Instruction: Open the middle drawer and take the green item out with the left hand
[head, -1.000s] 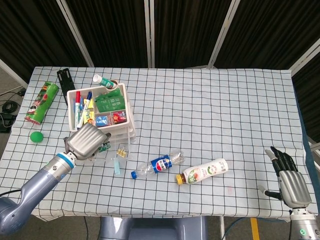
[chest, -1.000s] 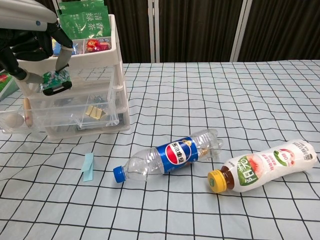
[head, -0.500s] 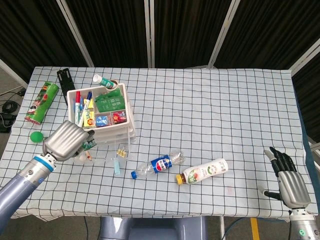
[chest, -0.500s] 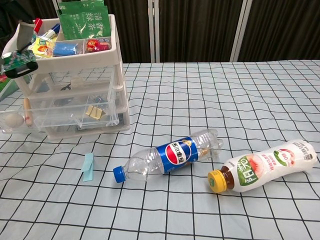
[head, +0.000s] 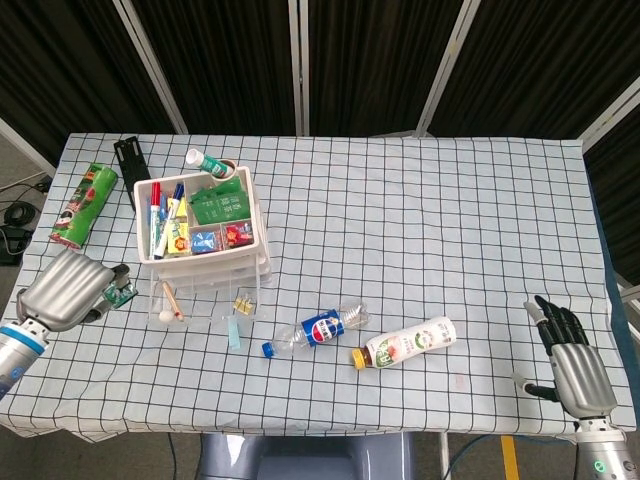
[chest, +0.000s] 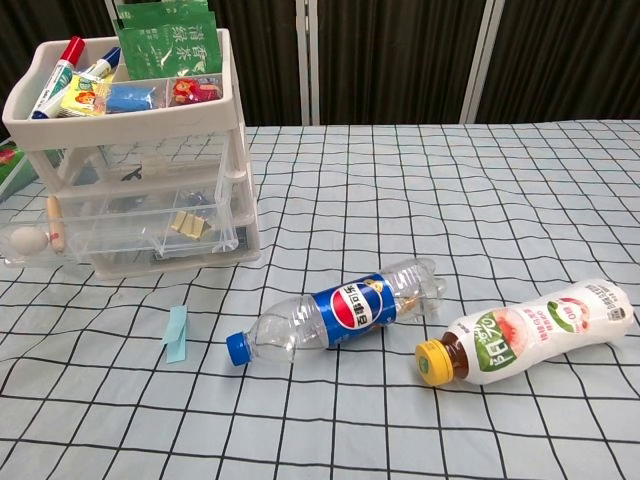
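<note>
Left hand (head: 62, 291) absent from chest view; forearm cut by left edge in head view. Green item (head: 122, 293) mostly hidden in its fingers, too small to identify. Right hand (head: 575, 358) wrist cut by bottom edge.

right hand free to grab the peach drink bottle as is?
Probably yes. The right hand is open and holds nothing, and the checked cloth between it and the peach drink bottle is bare. The bottle lies on its side, apart from the cola bottle.
</note>
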